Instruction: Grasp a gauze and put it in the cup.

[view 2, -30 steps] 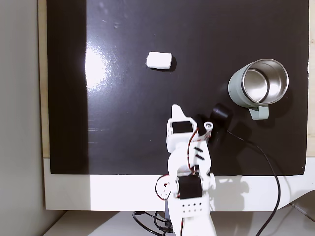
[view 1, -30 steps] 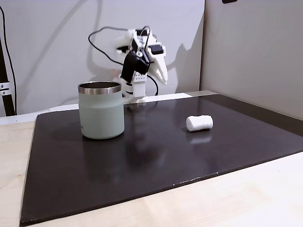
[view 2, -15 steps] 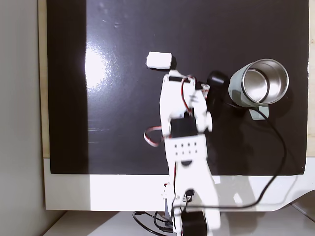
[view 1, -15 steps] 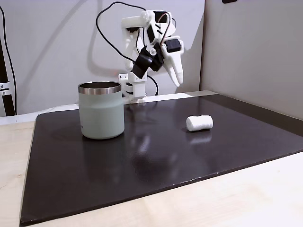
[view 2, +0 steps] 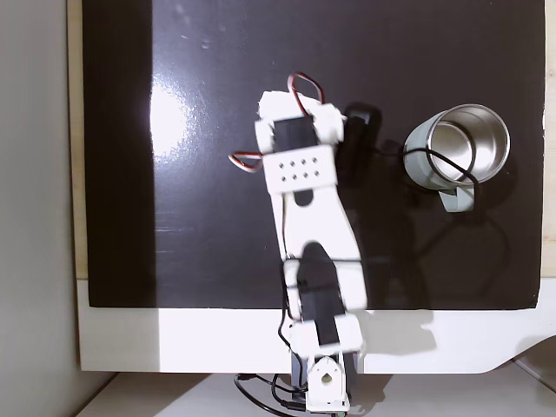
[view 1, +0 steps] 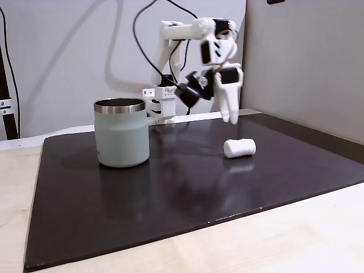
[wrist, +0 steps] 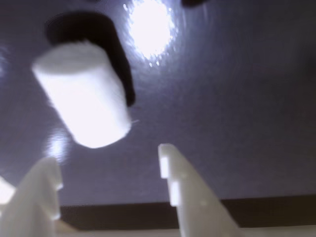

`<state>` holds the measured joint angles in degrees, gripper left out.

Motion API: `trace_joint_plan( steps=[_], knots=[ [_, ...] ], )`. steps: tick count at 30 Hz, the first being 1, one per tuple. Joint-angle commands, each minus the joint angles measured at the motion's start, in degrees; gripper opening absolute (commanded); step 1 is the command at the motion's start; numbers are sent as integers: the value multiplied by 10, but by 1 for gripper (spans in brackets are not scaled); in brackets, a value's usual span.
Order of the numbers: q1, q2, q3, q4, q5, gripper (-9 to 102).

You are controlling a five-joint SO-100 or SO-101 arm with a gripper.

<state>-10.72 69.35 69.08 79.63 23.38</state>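
While the claw (view 1: 230,116) hangs spread and empty just above the gauze (view 1: 239,148), this looks like the reach; next, drop and pinch, cup (view 1: 121,132) well apart.

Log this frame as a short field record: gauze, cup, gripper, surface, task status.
gauze: white roll lying on its side on the mat, not gripped; close ahead of the fingertips in the wrist view
cup: upright on the mat, apart from the gauze; nothing seen inside in a fixed view
gripper: open, pointing down, above the gauze, not touching it
surface: glossy black mat on a light wooden table
task status: gauze not yet grasped
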Motion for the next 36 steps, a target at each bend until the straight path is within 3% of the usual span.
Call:
trace_joint_plan(
  steps=[1,15,36],
  knots=[
    [-5,-59,-128,46,11,23],
    [-11,-312,-518,209,25,24],
    [-13,-426,-566,203,19,21]
  ],
)
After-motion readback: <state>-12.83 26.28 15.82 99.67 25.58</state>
